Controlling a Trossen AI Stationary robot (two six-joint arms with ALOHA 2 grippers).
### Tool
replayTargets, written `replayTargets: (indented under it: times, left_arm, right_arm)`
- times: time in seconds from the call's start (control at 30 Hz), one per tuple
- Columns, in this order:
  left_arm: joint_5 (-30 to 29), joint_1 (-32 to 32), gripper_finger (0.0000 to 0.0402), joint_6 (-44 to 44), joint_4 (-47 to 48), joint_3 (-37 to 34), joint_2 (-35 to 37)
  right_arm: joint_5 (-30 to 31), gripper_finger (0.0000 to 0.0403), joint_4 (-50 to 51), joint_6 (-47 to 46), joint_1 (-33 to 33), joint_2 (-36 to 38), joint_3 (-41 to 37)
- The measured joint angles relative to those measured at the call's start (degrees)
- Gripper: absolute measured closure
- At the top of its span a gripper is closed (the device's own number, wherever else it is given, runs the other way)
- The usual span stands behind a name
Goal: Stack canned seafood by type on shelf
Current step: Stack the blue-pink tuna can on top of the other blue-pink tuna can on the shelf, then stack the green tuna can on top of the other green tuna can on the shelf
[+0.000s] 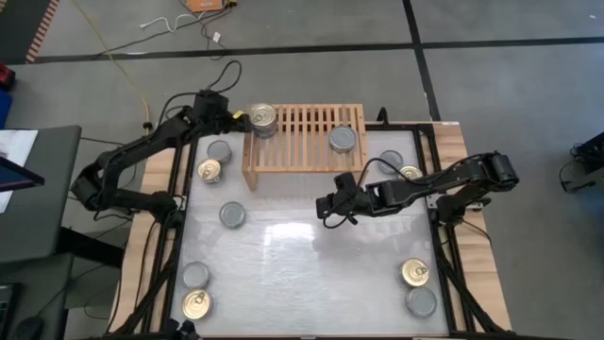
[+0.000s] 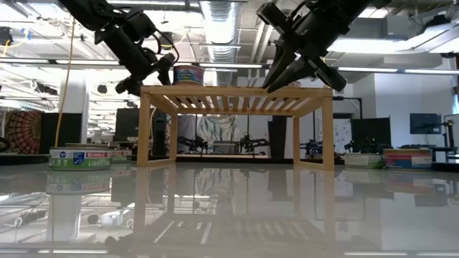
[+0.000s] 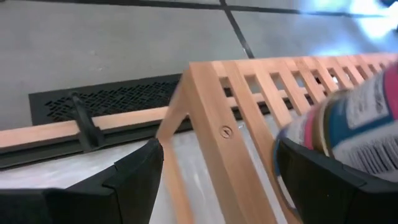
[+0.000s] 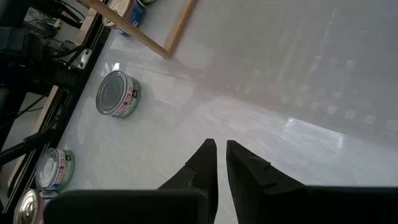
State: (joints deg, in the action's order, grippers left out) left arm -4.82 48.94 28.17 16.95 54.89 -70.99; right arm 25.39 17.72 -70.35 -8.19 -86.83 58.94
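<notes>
Wooden shelf (image 1: 304,142) corner, stacked cans (image 1: 262,119) just beside open, empty left fingers (image 3: 140,171); right fingers (image 4: 205,165) shut, empty.

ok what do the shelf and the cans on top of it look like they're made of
The shelf looks like pale unfinished wood: visible grain, slatted top, a screw head at the corner. The cans look like metal with shiny silver or gold lids and printed paper-like labels around the sides; the label material is uncertain.

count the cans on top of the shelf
3: a stack of two at the shelf's left end by the left gripper; a silver-topped can right of centre.
</notes>
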Motion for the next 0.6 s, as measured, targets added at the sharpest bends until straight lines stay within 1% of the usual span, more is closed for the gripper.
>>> replayTargets:
  times: [0.17,0.27,0.33,0.5,0.6]
  left_arm:
    - [-0.4,1.2,0.0103,0.2,0.2,0.0,2.4]
    - [-0.4,1.3,0.0103,0.2,1.2,0.0,5.3]
    - [-0.5,1.0,0.0103,0.2,3.6,0.0,7.7]
    - [-2.8,-1.7,0.0103,1.3,10.0,0.0,13.3]
    - [-5.3,-5.2,0.0103,3.0,13.1,0.0,15.9]
  right_arm:
    - [0.0,0.0340,0.0,0.0,0.0,0.0,0.0]
    - [0.0,0.0340,0.0,0.1,0.0,0.0,0.0]
    - [0.0,0.0340,0.0,0.2,0.0,0.0,0.0]
    - [0.0,0.0340,0.0,0.3,0.0,0.0,0.0]
    - [0.0,0.0340,0.0,0.6,0.0,0.0,0.0]
